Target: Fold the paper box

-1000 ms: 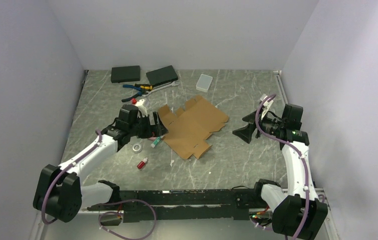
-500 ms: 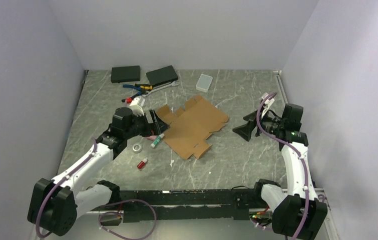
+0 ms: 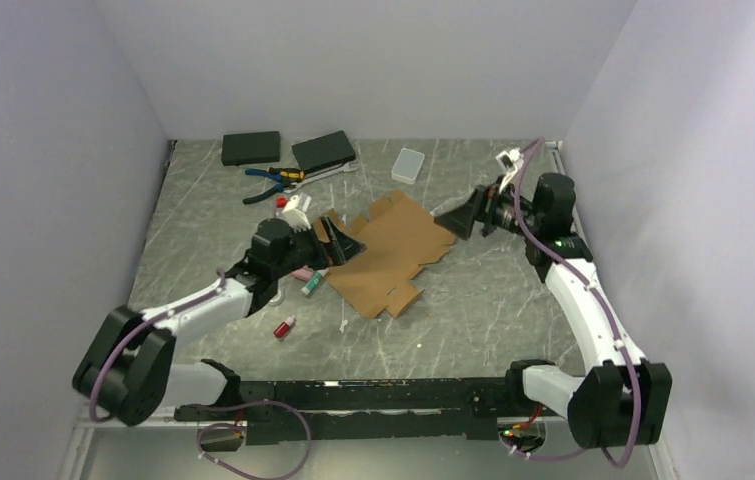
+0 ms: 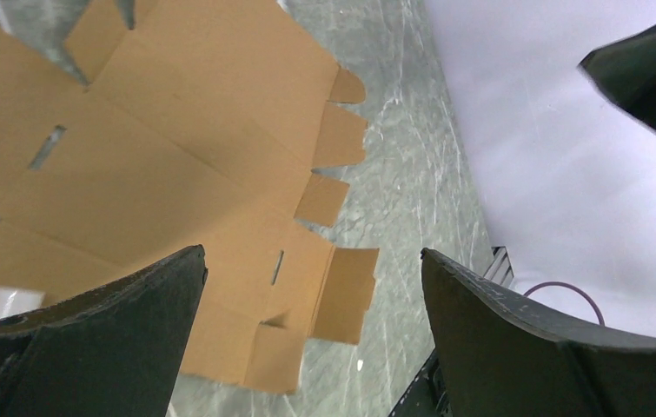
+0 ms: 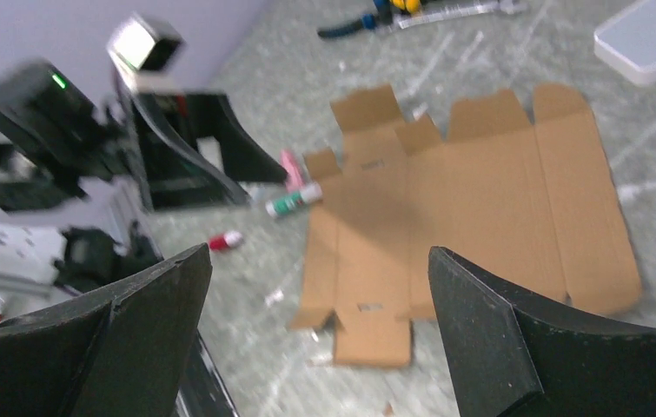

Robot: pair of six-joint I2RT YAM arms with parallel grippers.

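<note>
The paper box [image 3: 390, 255] lies flat and unfolded on the grey marble table, a brown die-cut sheet with flaps and tabs. My left gripper [image 3: 343, 243] hovers open at the sheet's left edge. In the left wrist view the sheet [image 4: 159, 165] spreads below and beyond the open left gripper [image 4: 311, 256], nothing between the fingers. My right gripper [image 3: 450, 222] is open at the sheet's far right corner, pointing left. The right wrist view looks across the sheet [image 5: 472, 217] past the open right gripper [image 5: 320, 252], with the left arm [image 5: 176, 148] beyond.
Two flat black boxes [image 3: 251, 148] [image 3: 323, 150] and a translucent white case [image 3: 407, 165] sit at the back. Pliers [image 3: 273, 180] lie near them. A small red bottle [image 3: 284, 327] and a green-capped tube [image 3: 314, 282] rest left of the sheet. Walls close in on three sides.
My left gripper has moved right to the sheet's left edge. My right arm has swung away from me and leftward to the sheet's far right corner. The sheet has not moved.
</note>
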